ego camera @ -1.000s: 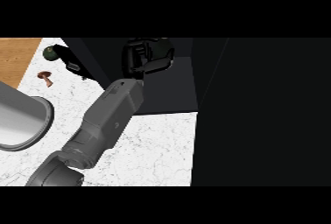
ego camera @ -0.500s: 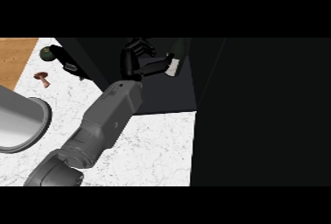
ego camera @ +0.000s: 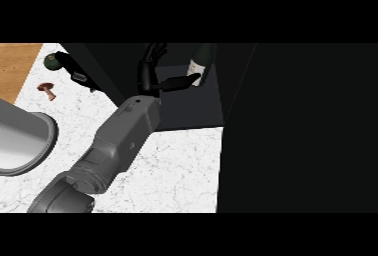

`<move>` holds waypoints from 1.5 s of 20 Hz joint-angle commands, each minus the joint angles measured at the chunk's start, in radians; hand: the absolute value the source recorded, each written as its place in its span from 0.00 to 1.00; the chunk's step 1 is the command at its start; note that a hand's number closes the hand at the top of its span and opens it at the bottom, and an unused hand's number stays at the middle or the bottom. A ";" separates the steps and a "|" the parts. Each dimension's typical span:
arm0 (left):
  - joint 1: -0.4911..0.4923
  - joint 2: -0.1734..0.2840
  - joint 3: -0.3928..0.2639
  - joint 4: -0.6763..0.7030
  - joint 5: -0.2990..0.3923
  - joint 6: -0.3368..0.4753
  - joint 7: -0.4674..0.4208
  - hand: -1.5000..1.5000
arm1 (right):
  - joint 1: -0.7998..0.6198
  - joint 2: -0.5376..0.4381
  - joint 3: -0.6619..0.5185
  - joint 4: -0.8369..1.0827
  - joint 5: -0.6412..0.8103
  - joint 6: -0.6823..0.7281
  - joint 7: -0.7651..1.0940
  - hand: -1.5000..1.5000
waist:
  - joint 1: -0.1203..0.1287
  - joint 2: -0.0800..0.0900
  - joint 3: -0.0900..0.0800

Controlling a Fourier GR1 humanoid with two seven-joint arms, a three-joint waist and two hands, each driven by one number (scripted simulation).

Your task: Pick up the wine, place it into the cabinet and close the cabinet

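Note:
The wine bottle (ego camera: 202,56) is dark green with a white label. It stands inside the dark cabinet (ego camera: 188,107), near the back. My left hand (ego camera: 156,80) is inside the cabinet too, just left of the bottle. Its fingers (ego camera: 151,57) point straight up and away from the bottle. The thumb (ego camera: 181,82) stretches right and its tip touches the label. The hand is open. The open cabinet door (ego camera: 303,125) fills the right side as a big black panel. My right hand does not show.
A large grey round vessel (ego camera: 18,145) sits at the left edge of the white marble counter (ego camera: 173,170). A small brown mushroom (ego camera: 46,89), a green round item (ego camera: 52,61) and a wooden board (ego camera: 15,65) lie at the upper left.
My left hand's fingers have uncurled from the bottle and now stand straight. The bottle's label has come into sight to the right of the hand.

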 commanded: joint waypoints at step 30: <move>0.083 -0.006 -0.003 -0.002 -0.042 -0.143 -0.089 0.00 | -0.010 0.008 0.038 -0.038 -0.005 -0.025 0.036 0.00 | 0.017 -0.005 -0.004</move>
